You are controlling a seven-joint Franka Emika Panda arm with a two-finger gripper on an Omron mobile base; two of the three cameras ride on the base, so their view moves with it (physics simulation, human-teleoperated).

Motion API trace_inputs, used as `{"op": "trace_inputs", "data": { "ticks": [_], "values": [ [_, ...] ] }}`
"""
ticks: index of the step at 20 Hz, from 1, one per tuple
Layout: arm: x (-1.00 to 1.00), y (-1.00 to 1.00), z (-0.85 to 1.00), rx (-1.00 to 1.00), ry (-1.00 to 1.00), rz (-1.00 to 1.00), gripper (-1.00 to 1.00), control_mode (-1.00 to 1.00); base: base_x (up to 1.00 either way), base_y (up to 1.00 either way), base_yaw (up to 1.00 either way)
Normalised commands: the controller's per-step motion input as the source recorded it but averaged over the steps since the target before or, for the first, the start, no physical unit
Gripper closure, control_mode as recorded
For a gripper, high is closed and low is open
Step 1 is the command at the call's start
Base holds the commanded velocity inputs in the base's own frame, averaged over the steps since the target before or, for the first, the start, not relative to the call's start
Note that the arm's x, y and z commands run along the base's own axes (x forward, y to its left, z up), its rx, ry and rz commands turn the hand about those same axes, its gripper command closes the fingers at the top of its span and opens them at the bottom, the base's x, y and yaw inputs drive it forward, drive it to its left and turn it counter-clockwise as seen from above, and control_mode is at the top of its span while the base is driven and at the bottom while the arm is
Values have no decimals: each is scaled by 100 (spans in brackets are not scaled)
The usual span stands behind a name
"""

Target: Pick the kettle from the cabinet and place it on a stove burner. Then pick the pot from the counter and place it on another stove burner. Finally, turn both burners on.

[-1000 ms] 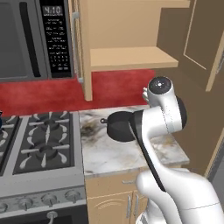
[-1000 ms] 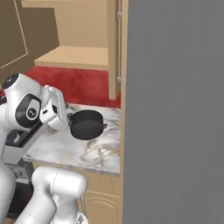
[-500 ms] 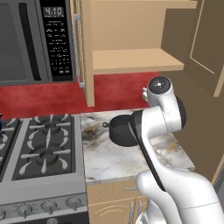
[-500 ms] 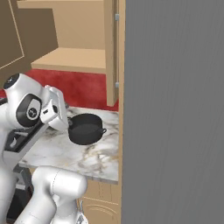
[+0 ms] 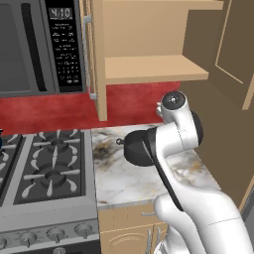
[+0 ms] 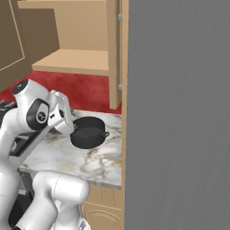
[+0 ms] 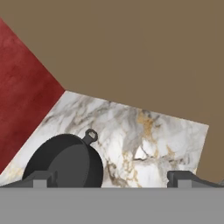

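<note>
Pot [image 5: 136, 147]: squat dark round vessel, centre of the left base view, standing on the marble table [image 5: 119, 178] near its back edge, partly hidden behind the white arm. In the right base view the pot [image 6: 89, 133] sits left of centre, one loop handle pointing right toward the tall grey panel [image 6: 177, 112]. In the hand view the pot [image 7: 65, 164] lies at lower left, a small loop handle at its upper right rim

Tool [image 7: 111, 181]: released, fingers spread wide, nothing between them; the left fingertip overlaps the pot's near rim in the hand view, whether it touches cannot be told. In the right base view the tool [image 6: 63, 117] sits just left of the pot, above the table

Cabinet [image 5: 149, 54]: light tan, upper centre of the left base view, door swung open, inner shelf bare

Stove [image 5: 47, 173]: lower left of the left base view, pale grey star grates over black wells in grey steel, knobs along the front edge, directly beside the table

Microwave [image 5: 39, 47]: upper left of the left base view, dark, with keypad

Red wall [image 5: 49, 111]: band behind stove and table
</note>
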Motion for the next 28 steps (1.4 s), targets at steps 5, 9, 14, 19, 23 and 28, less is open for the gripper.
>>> {"op": "trace_inputs", "data": {
  "ticks": [5,9,14,19,23,28],
  "values": [
    [31,4,-24,3,0,0,-100,-100,0,0,0],
    [32,0,-23,7,0,0,-100,-100,0,0,0],
    [34,0,-26,9,0,2,-100,-100,0,0,0],
    [32,0,-23,6,0,2,-100,-100,0,0,0],
    [29,0,-23,4,0,2,-100,-100,0,0,0],
    [32,1,-24,4,0,3,-100,-100,0,0,0]
  ]
}}
